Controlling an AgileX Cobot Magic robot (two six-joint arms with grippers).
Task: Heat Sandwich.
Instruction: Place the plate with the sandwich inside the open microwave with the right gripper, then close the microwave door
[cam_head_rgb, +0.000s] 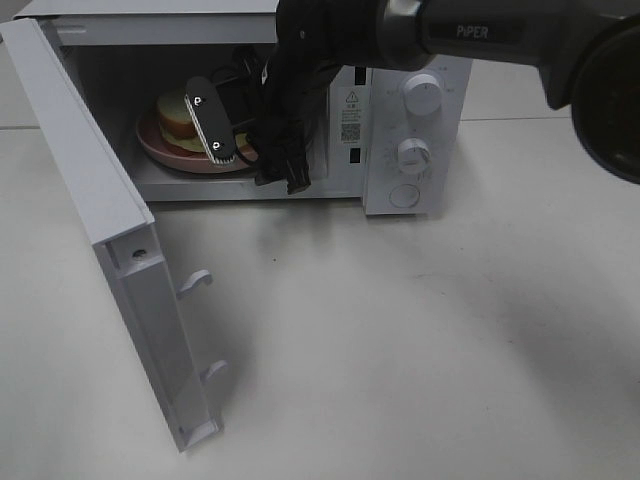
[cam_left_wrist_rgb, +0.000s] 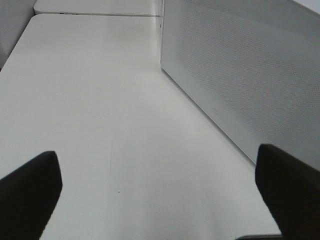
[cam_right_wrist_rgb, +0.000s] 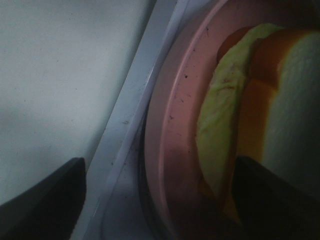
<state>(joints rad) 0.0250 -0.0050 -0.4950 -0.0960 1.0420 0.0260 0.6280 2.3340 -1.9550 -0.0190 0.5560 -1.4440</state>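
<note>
Square white-bread sandwich (cam_head_rgb: 178, 112), tan crust, pale green lettuce, red layer: on round glossy pink plate (cam_head_rgb: 160, 150) inside boxy white microwave (cam_head_rgb: 420, 190), door (cam_head_rgb: 90, 190) wide.
Right gripper (cam_right_wrist_rgb: 157, 170): jaws spread at plate's rim.
Left gripper (cam_left_wrist_rgb: 157, 165): jaws spread above matte white table (cam_left_wrist_rgb: 90, 100), beside perforated white panel (cam_left_wrist_rgb: 240, 75).

This looks like a robot lab or a test room. A big black robot arm (cam_head_rgb: 480, 35) with the word PiPER on it reaches over a plain white desk (cam_head_rgb: 400, 340). The arm is thick, with a grey ring at its joint. The desk is made of flat white pieces set side by side, with thin lines where they meet. On it stands a small white microwave (cam_head_rgb: 415, 130) with two round knobs (cam_head_rgb: 421, 96) and its door (cam_head_rgb: 100, 220) swung wide open
</note>
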